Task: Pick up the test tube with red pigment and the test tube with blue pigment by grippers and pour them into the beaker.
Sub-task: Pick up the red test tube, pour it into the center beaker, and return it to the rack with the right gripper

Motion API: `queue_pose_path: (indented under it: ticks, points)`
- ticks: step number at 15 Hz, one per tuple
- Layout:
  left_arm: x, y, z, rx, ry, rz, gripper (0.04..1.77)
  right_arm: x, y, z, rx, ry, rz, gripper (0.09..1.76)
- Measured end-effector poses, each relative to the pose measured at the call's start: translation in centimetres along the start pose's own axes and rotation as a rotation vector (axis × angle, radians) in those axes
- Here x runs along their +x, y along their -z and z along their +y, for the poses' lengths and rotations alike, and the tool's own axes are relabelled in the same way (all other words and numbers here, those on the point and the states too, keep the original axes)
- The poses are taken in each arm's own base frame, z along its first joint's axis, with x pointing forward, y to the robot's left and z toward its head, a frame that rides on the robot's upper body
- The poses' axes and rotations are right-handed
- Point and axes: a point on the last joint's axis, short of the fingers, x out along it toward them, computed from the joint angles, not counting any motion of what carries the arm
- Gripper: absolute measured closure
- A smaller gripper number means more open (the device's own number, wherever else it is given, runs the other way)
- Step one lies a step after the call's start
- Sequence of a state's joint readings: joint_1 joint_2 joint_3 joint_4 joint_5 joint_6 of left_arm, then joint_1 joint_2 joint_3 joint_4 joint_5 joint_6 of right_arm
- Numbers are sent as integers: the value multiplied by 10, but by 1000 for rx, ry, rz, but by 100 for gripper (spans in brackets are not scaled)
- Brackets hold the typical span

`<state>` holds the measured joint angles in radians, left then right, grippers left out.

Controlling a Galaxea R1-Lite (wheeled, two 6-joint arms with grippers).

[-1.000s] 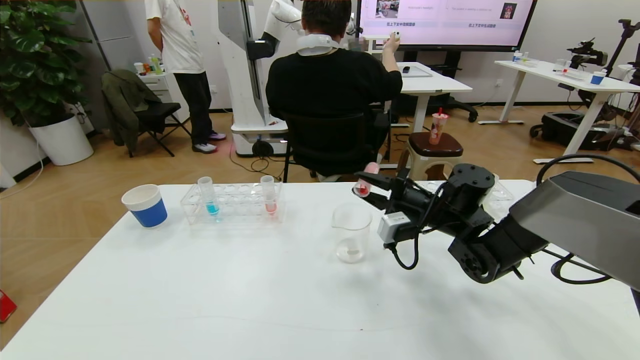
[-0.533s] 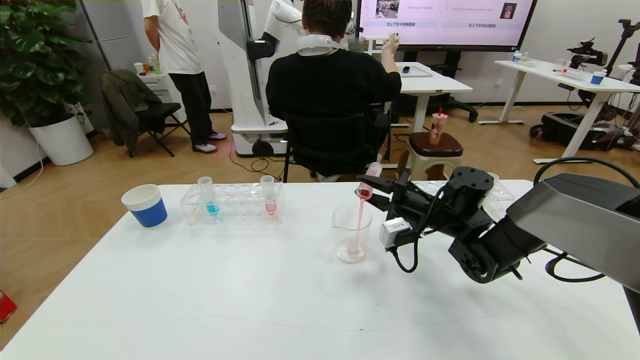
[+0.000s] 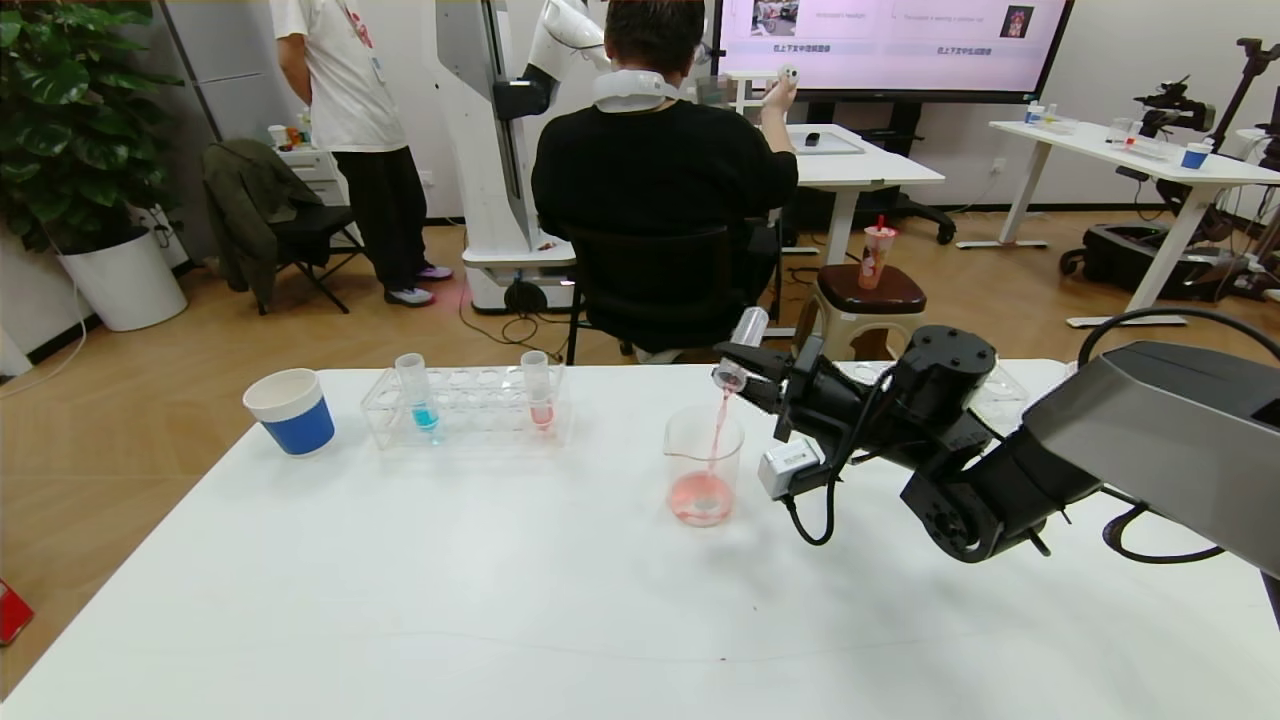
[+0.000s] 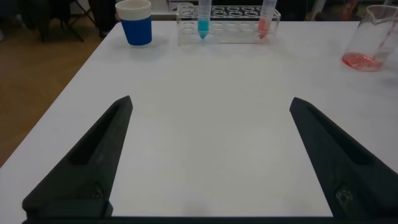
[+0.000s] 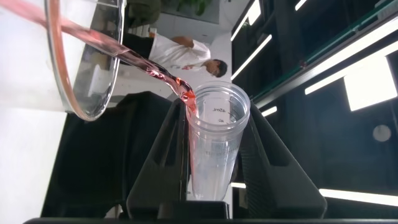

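1. My right end effector [image 3: 748, 372] is clamped on the test tube with red pigment [image 3: 742, 347], tipped mouth-down over the beaker [image 3: 704, 466], which stands mid-counter [image 3: 500, 600]. A thin red stream is landing inside, with a puddle at the bottom.
2. The tube looks light, slick plastic, so I'd guess mid-body is the safest place to grip. The beaker looks like glass and fragile, so no bumping the rim.
3. My left end effector [image 4: 211, 155] hangs wide open and empty above the near counter.
4. The test tube with blue pigment [image 3: 415, 390] stands in the rack [image 3: 465, 410], beside a pinkish tube [image 3: 538, 390].
5. Can't tell how much red is left; my fingers hide most of the tube.
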<state>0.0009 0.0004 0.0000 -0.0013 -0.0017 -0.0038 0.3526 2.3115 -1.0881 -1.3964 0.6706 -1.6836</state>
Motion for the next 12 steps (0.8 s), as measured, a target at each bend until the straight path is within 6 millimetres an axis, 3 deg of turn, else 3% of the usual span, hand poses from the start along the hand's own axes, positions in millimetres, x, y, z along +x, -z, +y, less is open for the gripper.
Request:
queue_pose_path:
  ticks: [7,12]
  points:
    - [0,0,0,0,0,0,4,1,-1,-2,-235,10,-2,133]
    - [0,0,0,0,0,0,4,2,-4,0,-257,31,1,133]
